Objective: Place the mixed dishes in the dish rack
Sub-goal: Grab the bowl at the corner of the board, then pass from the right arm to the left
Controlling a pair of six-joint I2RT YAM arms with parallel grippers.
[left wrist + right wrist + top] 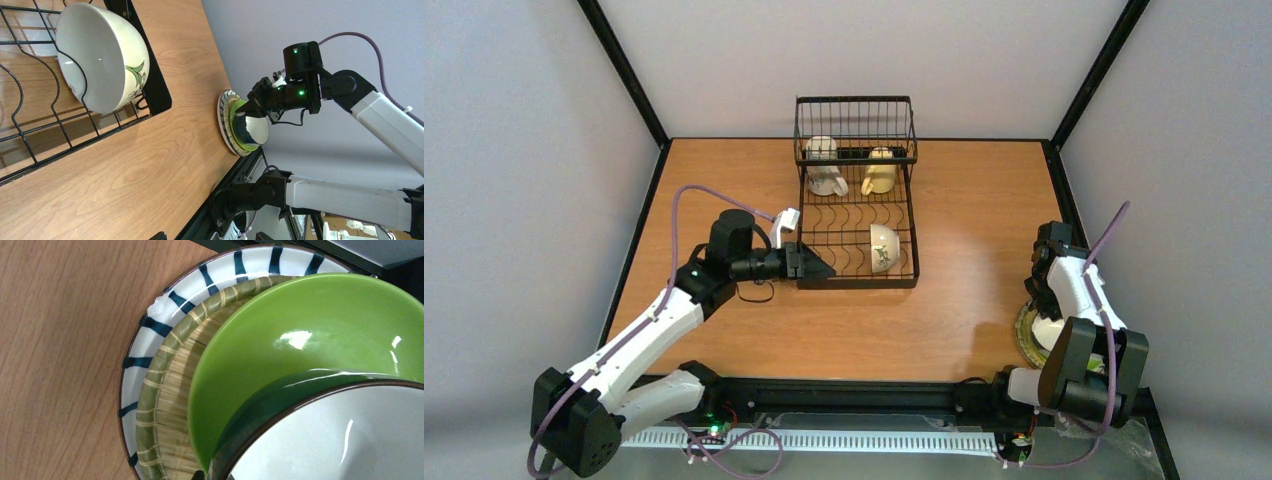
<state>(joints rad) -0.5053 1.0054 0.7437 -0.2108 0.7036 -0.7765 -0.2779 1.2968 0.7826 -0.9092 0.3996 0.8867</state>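
2 white arms [649, 332] have black joints [731, 236] and purple cables [671, 235].

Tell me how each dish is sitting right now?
White mug, inside the tall basket of the rack.
Yellow mug, inside the basket, beside the white mug.
White bowl, standing on edge in the rack's slots.
Green plate, lying flat on a woven mat and striped plate.
Teal bowl, sitting open side up on the green plate.

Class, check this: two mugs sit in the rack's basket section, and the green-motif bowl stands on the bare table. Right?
Not quite. The green-motif bowl is not on the table; it leans on its side in the plate slots of the dish rack, as the top external view shows. The white mug and cream-yellow mug are indeed in the basket section.
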